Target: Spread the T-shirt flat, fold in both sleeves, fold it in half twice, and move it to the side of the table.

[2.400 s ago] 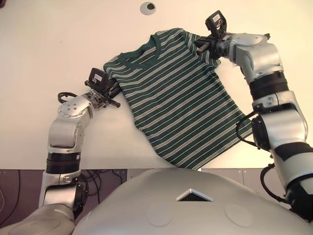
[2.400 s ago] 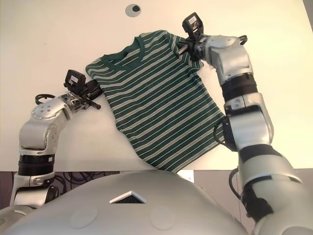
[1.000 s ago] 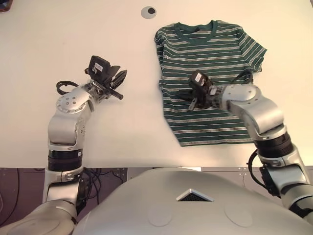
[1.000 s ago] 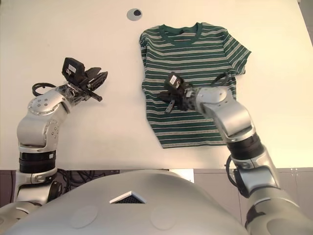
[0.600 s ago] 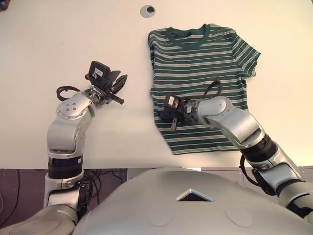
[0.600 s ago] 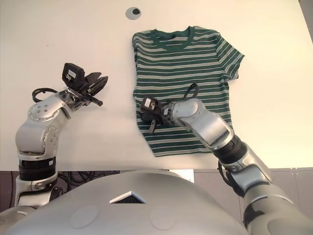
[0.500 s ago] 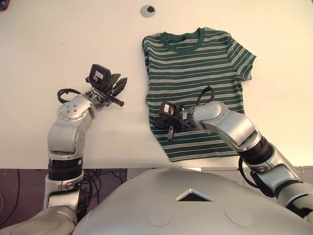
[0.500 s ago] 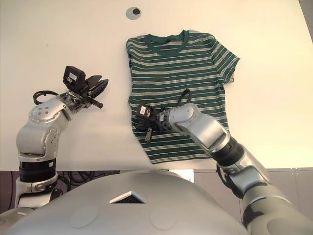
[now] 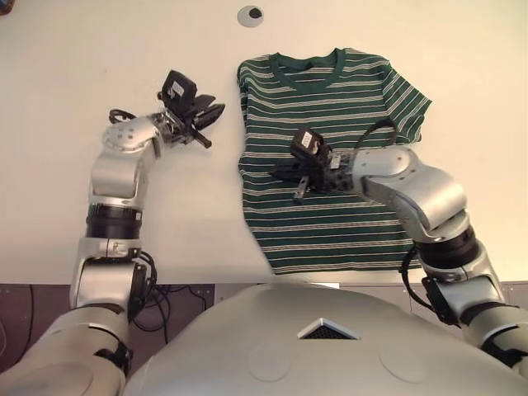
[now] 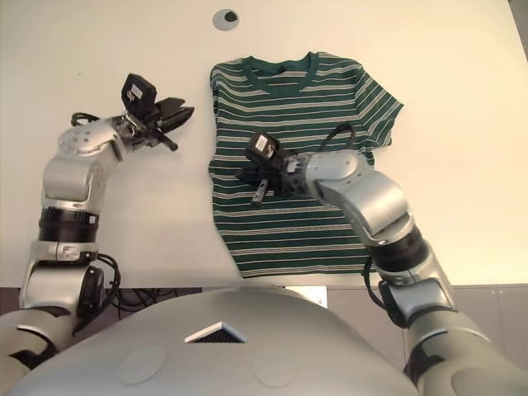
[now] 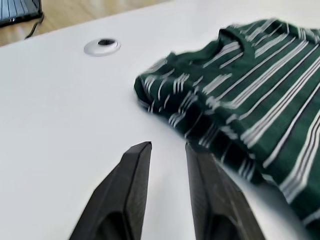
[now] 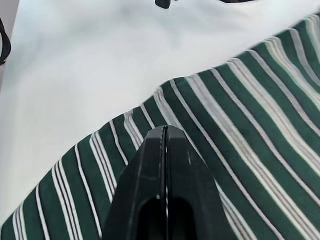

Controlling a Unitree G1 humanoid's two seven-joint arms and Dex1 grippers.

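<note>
Green cloth with thin white stripes: the T-shirt lay face up on the white table, right of centre. The collar was toward the far side and the hem close to the near edge. The right sleeve was spread outward. The left shoulder looked rumpled, with cloth bunched in small folds along that edge.

My left claw was over bare table just left of that rumpled shoulder, apart from the cloth, tips pointing toward it. Its fingers stood released, with a narrow gap between them.

My right claw was over the shirt's mid-body, toward its left edge, with the arm crossing the shirt from the right. Its fingers were clenched, pads flush against each other and tips aimed at the stripes — whether they pressed on the fabric I could not tell.

A grey round grommet sat in the table at the far side, left of the collar.
</note>
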